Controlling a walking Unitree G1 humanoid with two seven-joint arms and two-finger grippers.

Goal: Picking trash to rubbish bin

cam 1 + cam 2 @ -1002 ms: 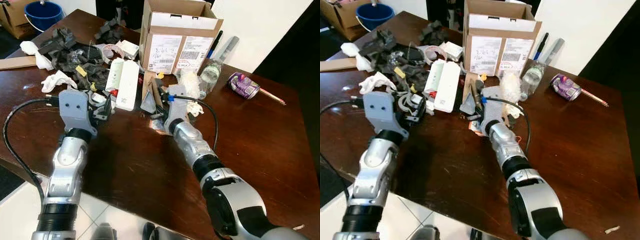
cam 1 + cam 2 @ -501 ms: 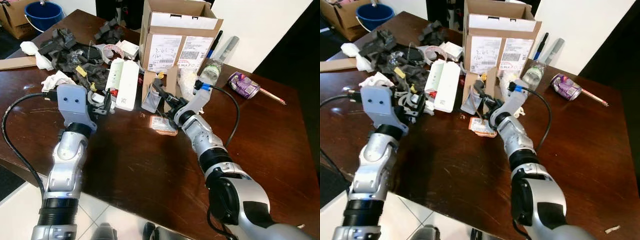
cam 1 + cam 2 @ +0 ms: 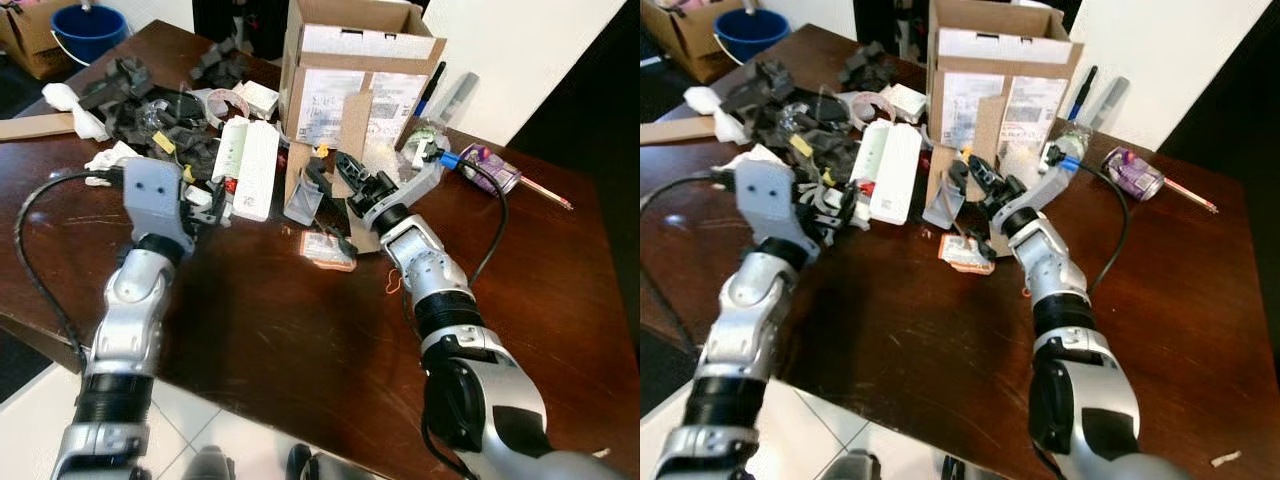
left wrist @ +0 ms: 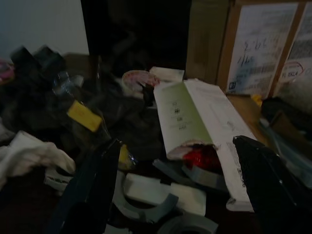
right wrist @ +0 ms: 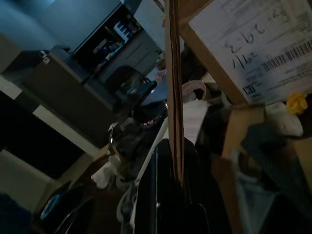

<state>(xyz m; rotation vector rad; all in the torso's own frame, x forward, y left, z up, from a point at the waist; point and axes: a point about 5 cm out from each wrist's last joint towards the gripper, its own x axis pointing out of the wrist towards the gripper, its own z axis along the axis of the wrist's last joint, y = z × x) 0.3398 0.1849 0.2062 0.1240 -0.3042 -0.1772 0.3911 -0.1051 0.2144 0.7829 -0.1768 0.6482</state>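
While the right gripper [image 3: 352, 172] pinches a cardboard piece [image 3: 353, 125], trash crowds the counter [image 3: 520, 270].
The piece stands upright before the cardboard box [image 3: 355, 65]; the left gripper [image 3: 205, 200], fingers spread, hovers by white cartons [image 3: 256, 168].

A cardboard strip [image 3: 355, 118] is held upright, clamped in the right gripper [image 3: 349, 170], before the labelled cardboard box [image 3: 355, 75]. The left gripper [image 3: 213, 195] is positioned beside a white carton [image 3: 257, 170].

Dark wooden table [image 3: 560, 290], white wall [image 3: 540, 50] behind.
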